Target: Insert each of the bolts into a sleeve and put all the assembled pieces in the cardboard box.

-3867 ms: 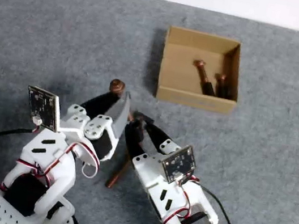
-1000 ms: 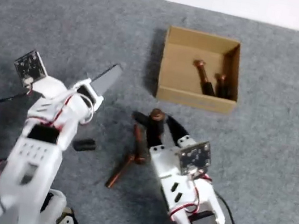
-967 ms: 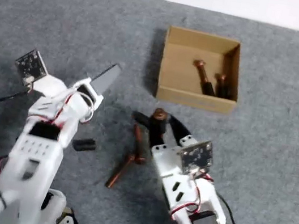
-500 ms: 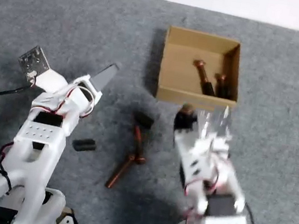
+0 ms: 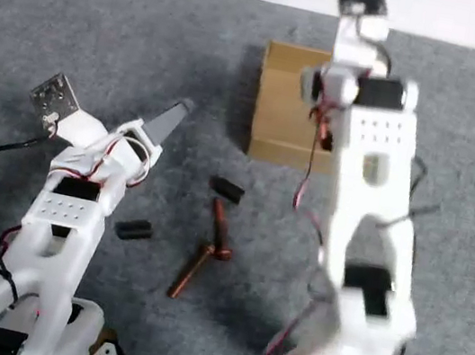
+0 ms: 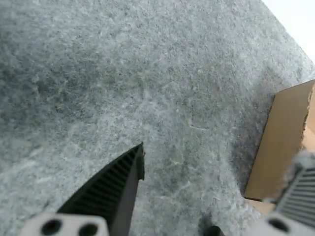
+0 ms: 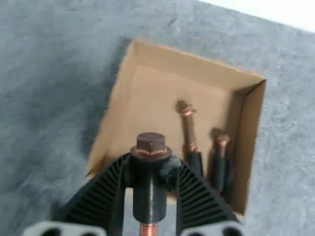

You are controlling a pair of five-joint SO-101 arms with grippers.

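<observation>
My right hand (image 7: pixel 150 172) hangs above the cardboard box (image 7: pixel 197 64), its two ribbed fingers (image 7: pixel 110 189) pinching an assembled piece (image 7: pixel 149 194) between them. That piece stands upright in my grip: the black sleeve is clamped at its sides, the bolt's brown hex head sits on top and a bit of coppery thread pokes out below. Inside the box lie two finished pieces, a longer one (image 7: pixel 188 137) and a shorter one (image 7: pixel 219 162), side by side near one wall. My left hand (image 6: pixel 216 157) is spread wide and holds nothing, poised over the grey tabletop (image 5: pixel 107 28) with the box's outer wall off to one side. On the tabletop between my arms lie two loose bolts (image 5: pixel 217 224) (image 5: pixel 189 274), meeting at their heads in a shallow angle. One loose sleeve (image 5: pixel 227 189) rests just beyond them toward the box, and another sleeve (image 5: pixel 134 230) lies close beside my left arm.
</observation>
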